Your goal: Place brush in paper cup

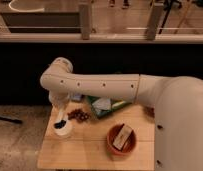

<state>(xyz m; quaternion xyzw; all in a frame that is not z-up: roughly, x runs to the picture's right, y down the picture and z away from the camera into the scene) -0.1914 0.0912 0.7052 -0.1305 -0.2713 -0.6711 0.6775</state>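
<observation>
A white paper cup (64,131) stands on the left part of the small wooden table (90,152). A brush with a dark head (59,123) sits at the cup's mouth, slanting up toward the gripper. My gripper (58,106) hangs just above the cup at the end of the white arm, which reaches in from the right. The arm's elbow hides the gripper's upper part.
An orange bowl (121,140) holding a pale packet stands at the table's front right. A green tray (102,105) lies at the back middle. A cluster of dark brown bits (79,115) lies next to the cup. A dark counter and a railing run behind.
</observation>
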